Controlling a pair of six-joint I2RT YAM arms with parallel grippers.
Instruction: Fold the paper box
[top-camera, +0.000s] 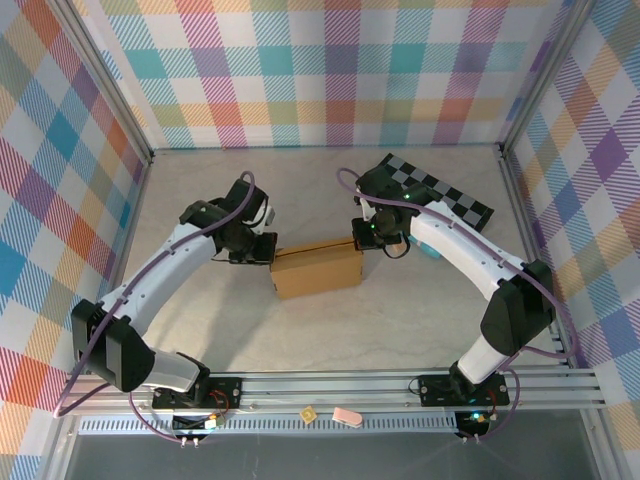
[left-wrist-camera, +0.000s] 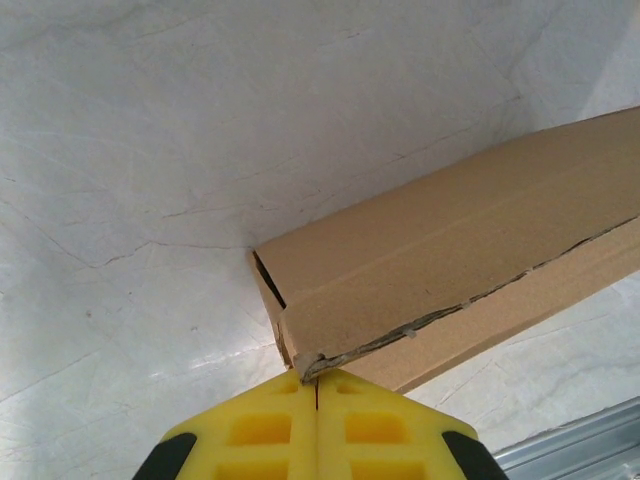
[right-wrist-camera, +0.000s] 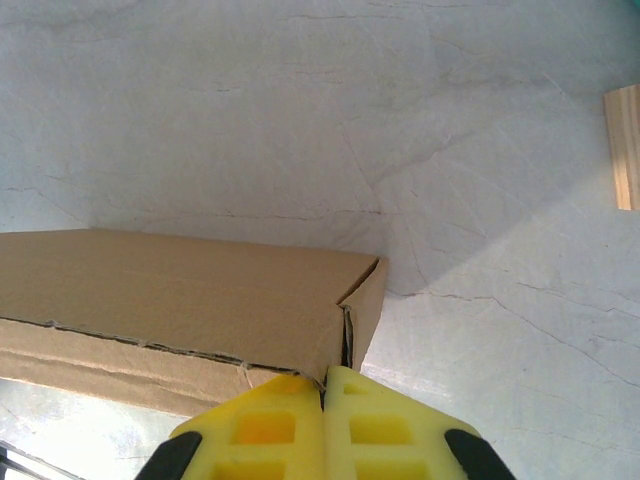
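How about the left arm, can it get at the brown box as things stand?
Probably yes: the left end effector, shut, sits right at the paper box corner, with nothing between them.

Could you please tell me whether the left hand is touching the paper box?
Touching. In the left wrist view, the left hand, shut, meets the paper box at its frayed corner, with no gap.

paper box (top-camera: 316, 269): plain brown cardboard, folded up into a closed shallow rectangular box, upright mid-table. Long front seam edge looks ragged, slightly gapped at both corners.
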